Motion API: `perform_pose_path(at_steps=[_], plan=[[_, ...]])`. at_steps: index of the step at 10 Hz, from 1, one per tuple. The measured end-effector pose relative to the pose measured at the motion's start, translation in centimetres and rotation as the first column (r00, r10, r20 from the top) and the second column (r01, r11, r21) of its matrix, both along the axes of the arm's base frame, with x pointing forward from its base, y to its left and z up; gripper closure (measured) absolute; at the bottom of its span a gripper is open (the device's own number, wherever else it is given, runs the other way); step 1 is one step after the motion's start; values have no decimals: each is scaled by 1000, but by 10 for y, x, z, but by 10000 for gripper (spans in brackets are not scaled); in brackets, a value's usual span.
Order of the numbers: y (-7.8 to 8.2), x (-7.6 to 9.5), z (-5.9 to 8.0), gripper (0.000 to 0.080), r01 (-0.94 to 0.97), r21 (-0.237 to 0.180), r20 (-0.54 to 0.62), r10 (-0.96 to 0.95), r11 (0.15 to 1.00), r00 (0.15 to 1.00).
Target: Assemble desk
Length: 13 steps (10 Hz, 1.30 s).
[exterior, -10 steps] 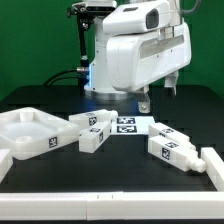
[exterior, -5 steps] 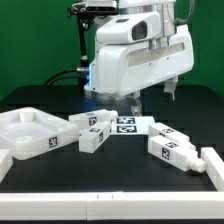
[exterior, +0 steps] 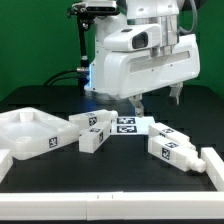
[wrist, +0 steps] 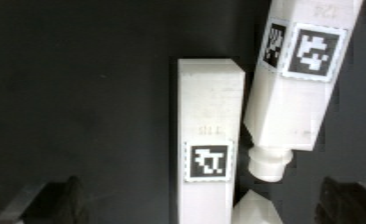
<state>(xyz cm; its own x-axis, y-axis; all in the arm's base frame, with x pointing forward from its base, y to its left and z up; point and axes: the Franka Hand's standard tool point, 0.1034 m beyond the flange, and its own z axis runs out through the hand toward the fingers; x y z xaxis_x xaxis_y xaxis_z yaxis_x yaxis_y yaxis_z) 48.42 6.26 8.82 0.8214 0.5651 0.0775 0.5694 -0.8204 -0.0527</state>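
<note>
Desk panel (exterior: 22,135) lies flat, rim up, on the black table (exterior: 60,175) at the exterior view's left. It is well apart from the gripper (exterior: 160,100), which hangs in the air behind the marker board (exterior: 126,126) with its fingers spread wide and nothing between them. Four legs lie loose in two pairs on either side of that board: the far left leg (exterior: 93,121) and near left leg (exterior: 93,139) just beside the panel, the far right leg (exterior: 163,133) and near right leg (exterior: 172,152) toward the exterior view's right. All sit lower than the fingertips and none touches them. Against a second ago, the arm (exterior: 140,60) has lowered and turned its wrist, so the fingers stand lower over the table. The jaws were as wide then, and the panel and legs lie where they lay. The left pair's long axes slant from the panel toward the marker board, and the right pair's run from the board toward the near right of the exterior view. In the wrist view a tagged leg (wrist: 212,120) and a second leg (wrist: 290,90) lie below the gripper, side by side and nearly parallel. Their long axes cross the line between the two dark, blurred fingers (wrist: 47,200). These are the right pair.
</note>
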Motion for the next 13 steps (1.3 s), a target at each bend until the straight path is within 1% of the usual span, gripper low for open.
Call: perform_pose_path(at_steps=[1, 2, 3, 4, 6, 7, 9, 10, 11, 12, 13], plan=[[1, -1, -1, 150, 2, 0, -2, -2, 1000, 1000], [9, -10, -8, 150, 50, -1, 13, -50, 999, 999], [20, -30, -21, 150, 68, -4, 10, -68, 998, 998], [23, -44, -38, 150, 60, -5, 29, -60, 998, 998], [22, -58, -64, 150, 65, -4, 39, -65, 998, 997], [25, -64, -74, 150, 63, -1, 41, -63, 998, 997], [27, -69, -83, 150, 63, 1, 41, -63, 998, 997], [26, -70, -84, 150, 64, 0, 40, -63, 998, 997], [26, -69, -84, 175, 63, 0, 40, -63, 998, 997], [26, -69, -84, 175, 63, 0, 40, -63, 998, 997], [26, -69, -84, 389, 63, 0, 40, -63, 998, 997]])
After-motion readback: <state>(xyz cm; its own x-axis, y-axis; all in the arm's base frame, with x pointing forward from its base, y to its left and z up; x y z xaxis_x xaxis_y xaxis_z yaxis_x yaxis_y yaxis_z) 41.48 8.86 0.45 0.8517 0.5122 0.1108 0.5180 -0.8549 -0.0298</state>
